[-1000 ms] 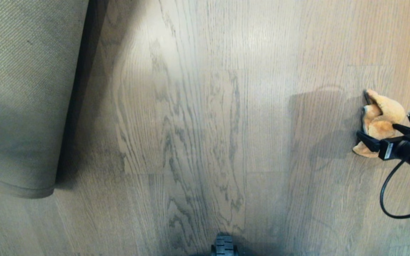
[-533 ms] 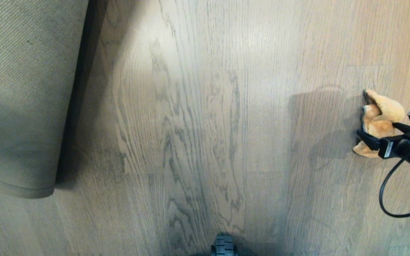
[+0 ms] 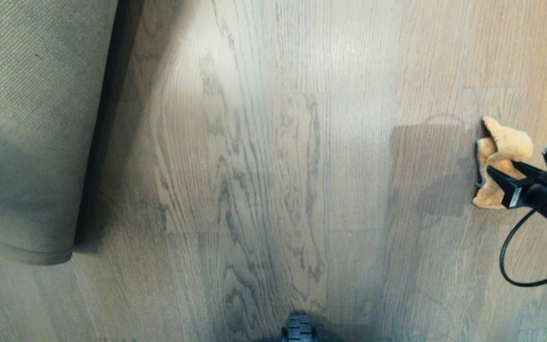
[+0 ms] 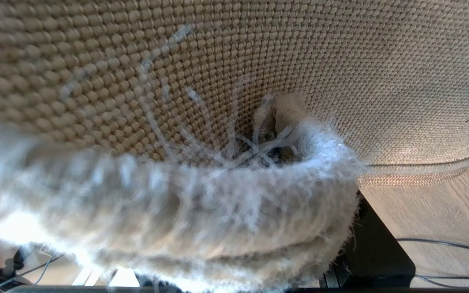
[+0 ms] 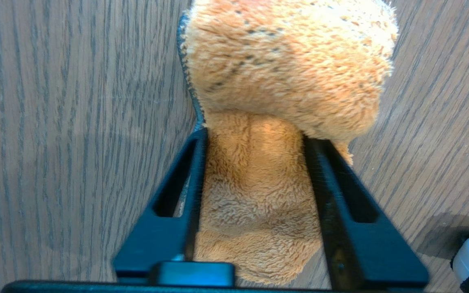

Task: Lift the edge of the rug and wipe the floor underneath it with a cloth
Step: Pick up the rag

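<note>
- Well right of the raised rug point(image 3: 31, 133), the right hand point(image 3: 496, 173) is clenched around the bunched orange cloth point(image 3: 501, 156), which lies on the floor point(image 3: 273, 166).
- Best done by keeping the squeeze firm and low, so the pile does not slip out.
- Right hand reaches nearly straight down, fingers point(image 5: 185, 195) flanking the cloth's middle.
- Left hand itself is out of the head view, but it grips the rug; rug edge point(image 4: 202, 211) drapes right before it, backing upward.

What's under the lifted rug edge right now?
Under the raised rug only bare wood floor and a dark shadow line show; farther beneath is hidden by its woven backing. The cloth lies far right, between the right gripper fingers.
</note>
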You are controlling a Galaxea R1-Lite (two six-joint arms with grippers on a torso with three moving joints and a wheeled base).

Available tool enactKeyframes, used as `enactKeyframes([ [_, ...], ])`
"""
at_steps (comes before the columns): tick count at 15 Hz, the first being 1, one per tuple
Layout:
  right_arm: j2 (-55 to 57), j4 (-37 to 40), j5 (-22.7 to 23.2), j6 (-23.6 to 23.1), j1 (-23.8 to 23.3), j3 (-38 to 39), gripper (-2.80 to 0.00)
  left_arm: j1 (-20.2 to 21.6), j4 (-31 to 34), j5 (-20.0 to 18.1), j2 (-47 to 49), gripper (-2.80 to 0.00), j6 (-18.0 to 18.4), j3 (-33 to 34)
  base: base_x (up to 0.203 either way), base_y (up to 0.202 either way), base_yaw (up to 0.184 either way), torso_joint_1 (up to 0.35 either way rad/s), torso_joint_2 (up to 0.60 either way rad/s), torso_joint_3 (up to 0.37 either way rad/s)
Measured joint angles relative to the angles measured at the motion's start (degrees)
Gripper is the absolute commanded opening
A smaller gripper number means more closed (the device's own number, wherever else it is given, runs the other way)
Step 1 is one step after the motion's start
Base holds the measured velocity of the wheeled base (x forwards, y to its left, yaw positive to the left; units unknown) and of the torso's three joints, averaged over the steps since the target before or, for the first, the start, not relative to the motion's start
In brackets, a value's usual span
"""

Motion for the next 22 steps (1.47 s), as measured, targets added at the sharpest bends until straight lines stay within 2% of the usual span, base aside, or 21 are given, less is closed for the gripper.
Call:
enactKeyframes([
  [7,-1.18,-0.02,0.01,-0.09,0.0,1.24,-2.8,0.25,0.07,-0.02,0.02,-2.8,0.05,0.07,0.0,0.0,0.0,0.0,0.0,0.0],
  [13,-8.43,0.91,0.1,0.2,0.44,4.49,-2.8,0.35,0.1,-0.06,0.05,-2.8,0.08,0.11,0.0,0.0,0.0,0.0,0.0,0.0],
  [15,-11.47,1.6,0.12,0.23,2.1,7.08,-2.8,0.35,0.07,-0.06,0.05,-2.8,0.08,0.16,0.0,0.0,0.0,0.0,0.0,0.0],
  [19,-16.93,2.27,0.1,0.3,8.27,13.89,-2.8,0.35,0.08,-0.06,0.05,-2.8,0.08,0.18,0.0,0.0,0.0,0.0,0.0,0.0],
  [22,-18.81,2.1,0.12,0.28,10.95,16.1,-2.8,0.35,0.07,-0.09,0.05,-2.8,0.08,0.18,0.0,0.0,0.0,0.0,0.0,0.0],
])
